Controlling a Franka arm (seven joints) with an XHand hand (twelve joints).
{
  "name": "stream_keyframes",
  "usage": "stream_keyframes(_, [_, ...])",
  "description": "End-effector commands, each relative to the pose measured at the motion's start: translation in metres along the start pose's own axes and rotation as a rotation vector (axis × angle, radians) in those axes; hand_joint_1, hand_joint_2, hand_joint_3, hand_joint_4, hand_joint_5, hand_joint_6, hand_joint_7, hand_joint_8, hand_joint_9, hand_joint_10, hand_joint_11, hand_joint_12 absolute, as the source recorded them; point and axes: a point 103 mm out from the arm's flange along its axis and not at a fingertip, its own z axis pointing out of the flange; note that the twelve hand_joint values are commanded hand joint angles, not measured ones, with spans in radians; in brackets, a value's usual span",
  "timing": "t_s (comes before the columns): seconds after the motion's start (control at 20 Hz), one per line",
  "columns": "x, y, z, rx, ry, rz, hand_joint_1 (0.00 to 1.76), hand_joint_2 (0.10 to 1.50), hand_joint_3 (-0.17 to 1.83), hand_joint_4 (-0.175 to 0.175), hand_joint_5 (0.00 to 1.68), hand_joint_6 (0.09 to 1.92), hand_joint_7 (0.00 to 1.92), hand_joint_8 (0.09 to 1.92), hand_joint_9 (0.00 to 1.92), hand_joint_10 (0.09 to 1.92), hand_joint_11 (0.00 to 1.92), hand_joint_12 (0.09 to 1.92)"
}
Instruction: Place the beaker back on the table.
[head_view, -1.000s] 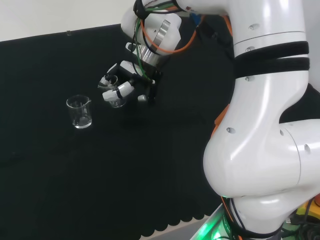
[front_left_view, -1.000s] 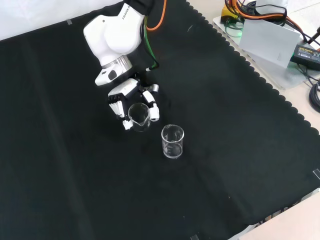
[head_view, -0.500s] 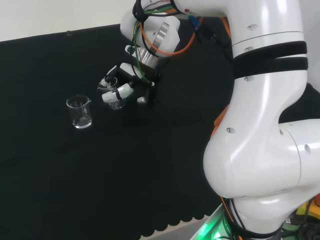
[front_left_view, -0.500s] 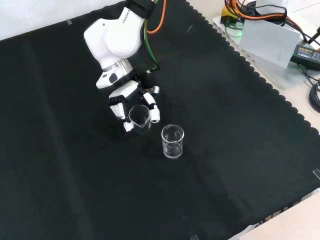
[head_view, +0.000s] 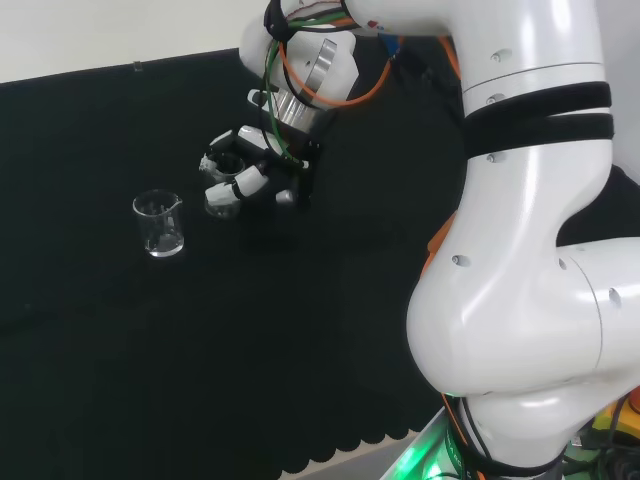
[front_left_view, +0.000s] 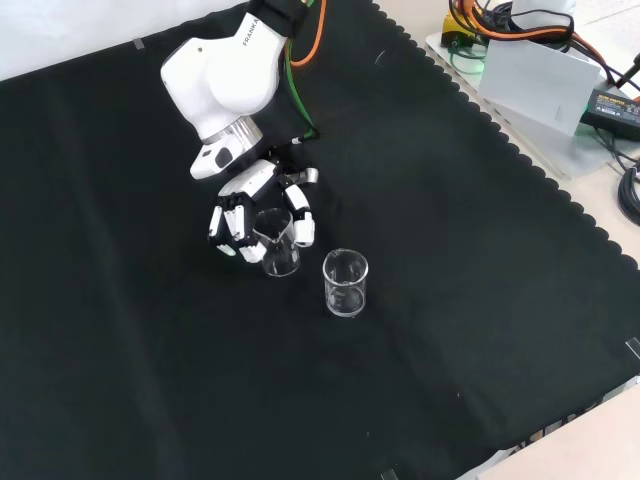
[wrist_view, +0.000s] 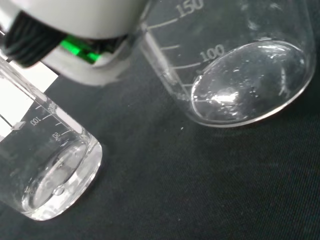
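Hand (front_left_view: 262, 212) is closed around a clear glass beaker (front_left_view: 279, 243): in the front view fingers (front_left_view: 226, 217) curl round its left side and the thumb sits against its right. The beaker is roughly upright, rim up, low over the black cloth (front_left_view: 450, 280); can't tell from these views whether its base is touching the cloth. In the head view the hand (head_view: 243, 171) sits below the arm's wrist link, with the beaker (head_view: 222, 198) between the fingertips. A second clear beaker (front_left_view: 345, 283) stands upright on the cloth, just beside the held one but apart from it: lower right of it in the front view, left of it in the head view (head_view: 160, 223). The wrist view has both glass bases close up, one with printed graduation marks (wrist_view: 245, 75), the other smaller (wrist_view: 47, 170), over the dark cloth.
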Motion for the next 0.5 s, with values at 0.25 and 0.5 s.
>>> stream_keyframes(0.25, [0.008,-0.007,-0.009,0.011,-0.044,0.004,0.99,0.51,0.65,-0.018,0.61,0.82,1.01,0.09,0.95,0.09,0.26,1.3])
stream_keyframes(0.5, [0.019,-0.012,-0.02,0.017,-0.066,0.008,0.97,0.5,0.64,-0.026,0.52,0.76,0.93,0.09,0.89,0.09,0.19,1.32])
